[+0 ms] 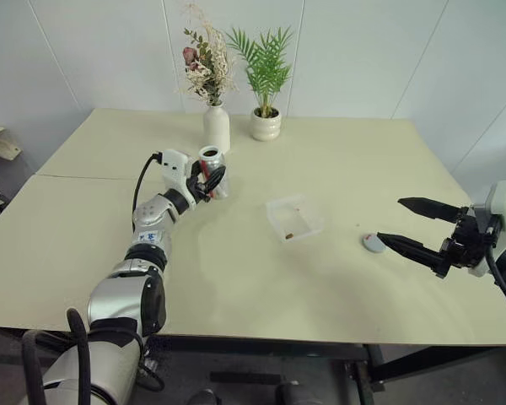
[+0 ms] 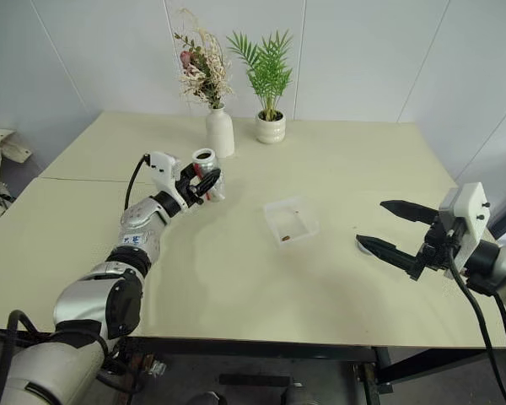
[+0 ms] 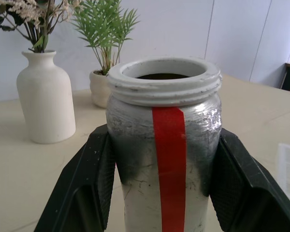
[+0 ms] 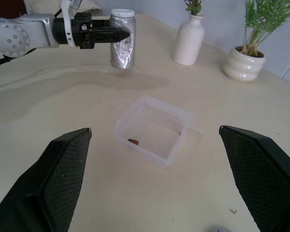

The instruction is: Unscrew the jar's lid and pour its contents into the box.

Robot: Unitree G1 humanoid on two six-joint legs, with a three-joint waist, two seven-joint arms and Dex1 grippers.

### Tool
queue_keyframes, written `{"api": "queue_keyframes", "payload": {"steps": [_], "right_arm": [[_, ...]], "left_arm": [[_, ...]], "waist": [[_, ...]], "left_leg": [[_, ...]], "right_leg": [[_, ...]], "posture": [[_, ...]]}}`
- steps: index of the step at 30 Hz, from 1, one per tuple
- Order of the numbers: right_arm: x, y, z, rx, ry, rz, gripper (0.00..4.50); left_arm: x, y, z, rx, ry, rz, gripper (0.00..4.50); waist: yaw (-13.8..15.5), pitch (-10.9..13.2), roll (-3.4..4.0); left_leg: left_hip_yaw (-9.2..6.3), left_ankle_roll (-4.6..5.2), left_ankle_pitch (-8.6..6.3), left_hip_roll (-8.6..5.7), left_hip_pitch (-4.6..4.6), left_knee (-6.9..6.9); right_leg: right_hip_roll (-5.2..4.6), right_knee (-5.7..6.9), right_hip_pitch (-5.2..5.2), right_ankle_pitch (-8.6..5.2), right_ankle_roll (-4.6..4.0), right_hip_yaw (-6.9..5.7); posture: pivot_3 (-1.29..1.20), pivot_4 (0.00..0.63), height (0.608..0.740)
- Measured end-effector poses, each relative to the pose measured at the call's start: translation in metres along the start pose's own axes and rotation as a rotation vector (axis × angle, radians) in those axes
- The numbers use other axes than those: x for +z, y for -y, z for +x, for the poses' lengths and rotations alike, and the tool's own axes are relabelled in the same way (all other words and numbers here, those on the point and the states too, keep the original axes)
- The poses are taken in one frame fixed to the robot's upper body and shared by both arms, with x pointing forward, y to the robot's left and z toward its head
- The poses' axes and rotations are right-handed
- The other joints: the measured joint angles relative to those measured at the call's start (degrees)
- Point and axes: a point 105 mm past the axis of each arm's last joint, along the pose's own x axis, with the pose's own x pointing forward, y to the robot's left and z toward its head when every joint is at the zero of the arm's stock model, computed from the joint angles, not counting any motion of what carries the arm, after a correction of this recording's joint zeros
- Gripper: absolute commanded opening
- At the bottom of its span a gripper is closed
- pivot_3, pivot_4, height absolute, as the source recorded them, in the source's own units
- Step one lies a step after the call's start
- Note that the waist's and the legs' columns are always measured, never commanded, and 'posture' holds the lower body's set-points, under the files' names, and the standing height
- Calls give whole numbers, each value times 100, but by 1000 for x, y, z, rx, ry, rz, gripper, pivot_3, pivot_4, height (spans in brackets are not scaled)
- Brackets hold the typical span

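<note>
- The left gripper (image 1: 209, 180) is clamped on the jar (image 1: 212, 162), one black finger pressed to each side of its body, holding it upright and just off the table (image 1: 337, 160) near the white vase (image 1: 217, 126).
- In the left wrist view the jar's (image 3: 163, 159) base is cut off by the frame edge, so how far it hangs above the table cannot be read there; the right wrist view shows it clear of the surface.
- That same close view looks down on the open threaded white mouth with a dark inside; whether anything is left in there is hard to make out.
- The red stripe runs down the side facing the wrist camera; from the head it shows as a thin sliver between the fingers.
- The left arm reaches forward across the table, forearm angled toward the middle, gripper about level.
- The right gripper (image 1: 415, 225) stands wide open and holds nothing, its two fingers spread well apart and pointing in toward the table's middle, hovering at the table's right edge.
- The lid (image 1: 374, 243) lies flat on the table just beside the lower right finger tip; in the right eye view that finger covers most of it.
- The box (image 4: 154, 128) sits between the two grippers, well apart from the jar.
- The right wrist view shows the contents (image 4: 133, 141) as a brown bit on the box floor, plus a tiny reddish speck by the far wall.
- A potted green plant (image 1: 266, 122) stands beside the vase.
</note>
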Motion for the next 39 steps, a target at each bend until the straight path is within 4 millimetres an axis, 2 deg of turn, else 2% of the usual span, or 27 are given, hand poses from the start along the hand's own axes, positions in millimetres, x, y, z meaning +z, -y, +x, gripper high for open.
{"api": "queue_keyframes", "payload": {"steps": [3, 6, 7, 9, 13, 20, 32, 34, 35, 37, 39], "right_arm": [[-1, -1, 0, 17, -5, 5, 4462], [-2, 0, 1, 19, -6, 8, 4462], [-1, 1, 1, 17, -3, 7, 4500], [1, 2, 2, 19, 2, 0, 4500], [2, 2, 4, 20, 3, -5, 4500], [0, 6, 3, 10, -2, 1, 4500], [3, 10, 7, 15, -1, -15, 4500], [2, 8, 6, 30, -9, -14, 4500], [1, 6, 4, 47, -31, -16, 4500], [-1, 7, -1, 66, -67, -16, 4500], [-2, 11, -5, 68, -84, -13, 4500]], "left_arm": [[-13, 2, -7, 0, -20, -29, 2246], [-11, 2, -6, -1, -12, -28, 2246], [-11, 2, -6, -1, -11, -28, 2961], [-13, 5, -7, -14, -11, -25, 3417], [-33, 10, -16, -38, -78, -17, 4490], [-40, 11, -19, -79, -143, 17, 4490], [-35, 8, -27, -152, -154, 46, 4490], [-35, 7, -37, -214, -166, 53, 4490], [-34, 2, -50, -268, -186, 66, 4490], [-29, -16, -79, -325, -245, 95, 4490], [-18, -26, -92, -368, -267, 130, 4490]], "waist": [[1, 0, -1], [-5, 0, 0], [-13, 0, 0], [-16, -1, 1], [-4, -2, 4], [-9, -2, 4], [-12, -3, 5], [-31, -3, 5], [-59, -3, 5], [-118, -2, 5], [-125, -3, 5]], "left_leg": [[-3, 0, 0, 0, -1, 0], [-3, 0, 0, 0, -1, 1], [-2, 0, 0, 0, 0, 1], [-2, 0, 0, 1, 2, 0], [-4, 0, 0, 0, 0, 0], [-4, 0, 0, 0, -1, 0], [-4, 0, 0, 1, -2, -2], [-3, 0, 0, 3, 0, -6], [0, 0, 0, 5, 0, -12], [-1, 0, 0, 13, 2, -15], [-5, 1, 1, 11, 1, -14]], "right_leg": [[0, 0, 0, 0, 0, -2], [-1, 0, 0, 0, 0, -1], [0, 0, 0, 1, -1, -1], [0, 0, 0, 1, -1, -2], [0, 0, 0, 2, -2, -3], [-1, -4, 0, 3, 0, -3], [-1, -9, 0, 3, -2, -4], [0, -9, 0, 3, -2, -4], [1, -9, -3, 2, -5, -3], [3, -8, -5, 1, -14, -9], [0, -8, -4, 1, -15, -15]], "posture": [[0, 150, 740], [0, 150, 740], [0, 150, 740], [0, 150, 740], [0, 150, 740], [0, 150, 740], [0, 150, 740], [0, 150, 740], [0, 150, 740], [0, 150, 740], [0, 150, 740]]}}
